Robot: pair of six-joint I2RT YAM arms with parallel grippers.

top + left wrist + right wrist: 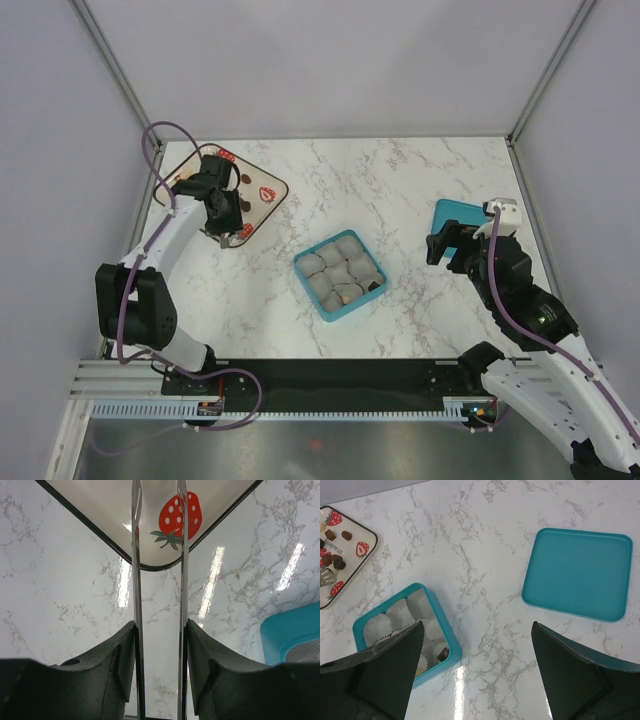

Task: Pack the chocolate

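Chocolate (pixel 339 564) mostly on tray (pixel 367 532) left of box (pixel 440 611); two pieces in box. Left tool (pixel 159 487) over tray, prongs spread, empty, ready to pick. Right tool (pixel 477 627) spread, parked right of box, clear.

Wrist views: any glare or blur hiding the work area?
Left wrist: light streaks glare on the table, and the near fingers are dark and soft; the tray is sharp. Right wrist: one small glare patch near the box, nothing hidden.
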